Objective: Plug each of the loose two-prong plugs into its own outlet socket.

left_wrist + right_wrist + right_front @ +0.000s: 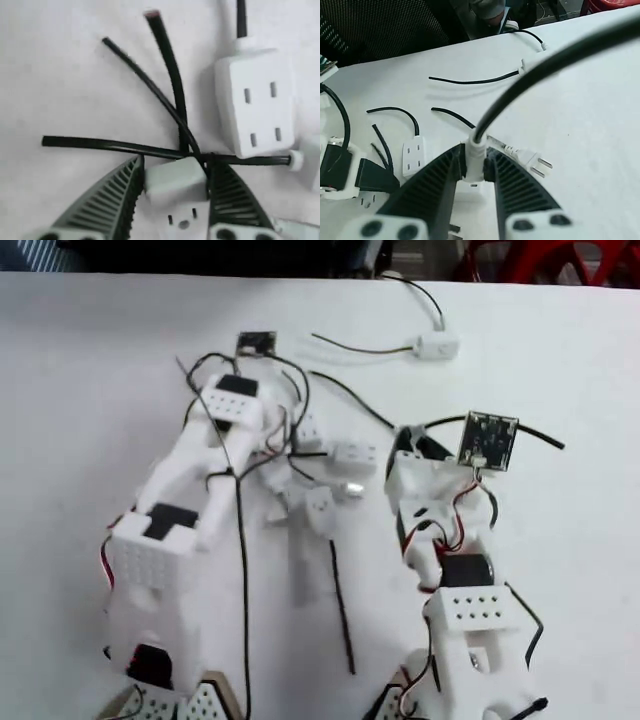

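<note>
From here the light looks bright and even, falling from above. The white table (90,360) glares in the high view, nearly swallowing the white arms (190,490). Cables (171,65) throw faint, soft shadows close beside them; the room (385,25) behind lies dim.

The left arm (185,500) and right arm (465,615) are white plastic with black motor blocks (168,520) — red and black wires (465,512) loop along them. Their fingers (112,200) are dark, ribbed wedges.
</note>
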`<control>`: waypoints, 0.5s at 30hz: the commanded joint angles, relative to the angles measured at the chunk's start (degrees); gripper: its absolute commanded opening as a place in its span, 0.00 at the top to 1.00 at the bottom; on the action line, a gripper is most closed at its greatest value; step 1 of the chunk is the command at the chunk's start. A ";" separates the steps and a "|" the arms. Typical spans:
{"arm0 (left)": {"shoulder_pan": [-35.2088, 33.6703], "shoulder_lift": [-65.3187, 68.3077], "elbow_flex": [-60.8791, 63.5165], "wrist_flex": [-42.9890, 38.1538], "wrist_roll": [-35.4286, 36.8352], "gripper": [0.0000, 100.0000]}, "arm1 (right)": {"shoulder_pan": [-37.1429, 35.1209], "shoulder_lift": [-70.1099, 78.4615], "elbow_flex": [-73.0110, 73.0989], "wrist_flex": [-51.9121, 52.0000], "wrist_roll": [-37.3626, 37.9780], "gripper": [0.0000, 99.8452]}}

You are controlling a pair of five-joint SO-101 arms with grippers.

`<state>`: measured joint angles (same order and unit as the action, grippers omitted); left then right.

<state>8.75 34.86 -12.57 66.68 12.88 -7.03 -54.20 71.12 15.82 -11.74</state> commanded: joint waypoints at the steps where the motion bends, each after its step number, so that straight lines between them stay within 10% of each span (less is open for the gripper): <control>1: 0.31 -2.15 -2.02 2.73 -6.86 0.97 | 0.48 -0.75 -0.44 -1.27 -0.09 0.98; 15: 0.31 -24.13 -1.58 13.80 -31.65 0.97 | 0.48 -0.75 -0.44 -1.19 -0.18 0.98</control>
<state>8.66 18.24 -12.92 78.90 -11.65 -7.03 -54.20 71.12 15.82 -11.74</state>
